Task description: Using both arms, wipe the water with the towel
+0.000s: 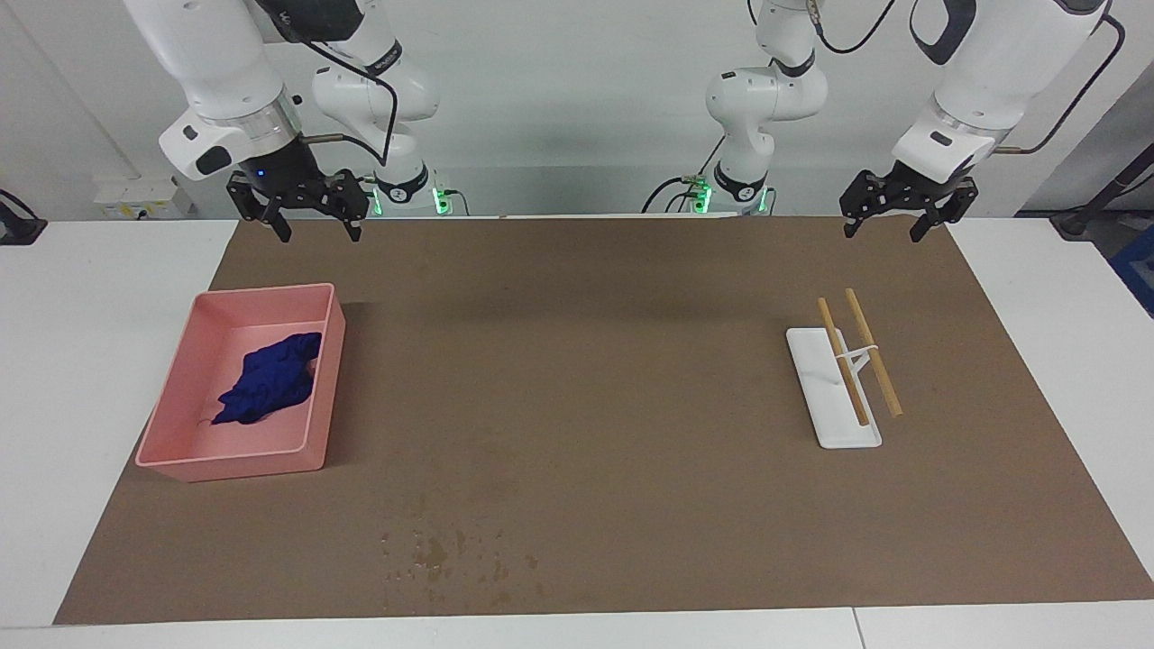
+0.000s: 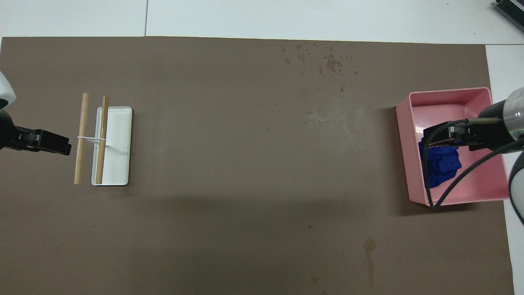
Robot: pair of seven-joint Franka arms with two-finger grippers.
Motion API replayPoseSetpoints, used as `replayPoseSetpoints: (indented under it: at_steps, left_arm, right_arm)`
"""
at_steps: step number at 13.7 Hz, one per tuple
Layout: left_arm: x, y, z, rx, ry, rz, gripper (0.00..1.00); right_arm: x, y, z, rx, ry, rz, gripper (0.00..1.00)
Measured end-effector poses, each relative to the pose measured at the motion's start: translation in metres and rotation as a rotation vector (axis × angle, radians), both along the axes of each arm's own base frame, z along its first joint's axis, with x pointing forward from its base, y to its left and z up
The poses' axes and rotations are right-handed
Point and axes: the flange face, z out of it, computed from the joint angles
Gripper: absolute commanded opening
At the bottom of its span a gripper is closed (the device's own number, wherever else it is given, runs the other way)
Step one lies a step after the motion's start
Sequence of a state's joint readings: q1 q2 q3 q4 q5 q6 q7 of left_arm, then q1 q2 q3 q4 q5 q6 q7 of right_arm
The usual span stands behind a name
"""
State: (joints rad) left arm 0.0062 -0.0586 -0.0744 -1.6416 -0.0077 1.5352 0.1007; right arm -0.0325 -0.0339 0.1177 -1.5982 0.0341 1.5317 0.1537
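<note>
A crumpled dark blue towel (image 1: pixel 270 379) lies in a pink bin (image 1: pixel 185 383) toward the right arm's end of the table; it also shows in the overhead view (image 2: pixel 444 164). Water drops (image 1: pixel 442 550) are scattered on the brown mat, farther from the robots than the bin, and show in the overhead view too (image 2: pixel 327 63). My right gripper (image 1: pixel 317 227) hangs open and empty, high over the bin's end of the mat, apart from the towel; in the overhead view (image 2: pixel 428 137) it covers part of the bin. My left gripper (image 1: pixel 885 227) hangs open and empty over the mat at the left arm's end (image 2: pixel 63 144).
A white tray (image 1: pixel 834 424) with a small rack holding two wooden rods (image 1: pixel 872 351) stands toward the left arm's end of the table. The brown mat (image 1: pixel 577 379) covers most of the white table. A cable loops under the right wrist (image 2: pixel 446 184).
</note>
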Motion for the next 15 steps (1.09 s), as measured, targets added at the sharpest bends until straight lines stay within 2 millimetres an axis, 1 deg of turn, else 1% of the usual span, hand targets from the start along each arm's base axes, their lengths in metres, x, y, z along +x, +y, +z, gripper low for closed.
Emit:
replayPoseSetpoints:
  at_steps: [3, 11, 15]
  left_arm:
    - [0.0, 0.0, 0.0, 0.0, 0.0, 0.0, 1.0]
    - [0.0, 0.0, 0.0, 0.0, 0.0, 0.0, 1.0]
    - [0.0, 0.0, 0.0, 0.0, 0.0, 0.0, 1.0]
  right_arm:
    - [-0.001, 0.0098, 0.0006, -0.001, -0.001, -0.004, 1.0]
    - [-0.0004, 0.0081, 0.0008, -0.002, -0.004, -0.003, 1.0]
    - [-0.0002, 0.0063, 0.0006, -0.018, -0.006, 0.042, 1.0]
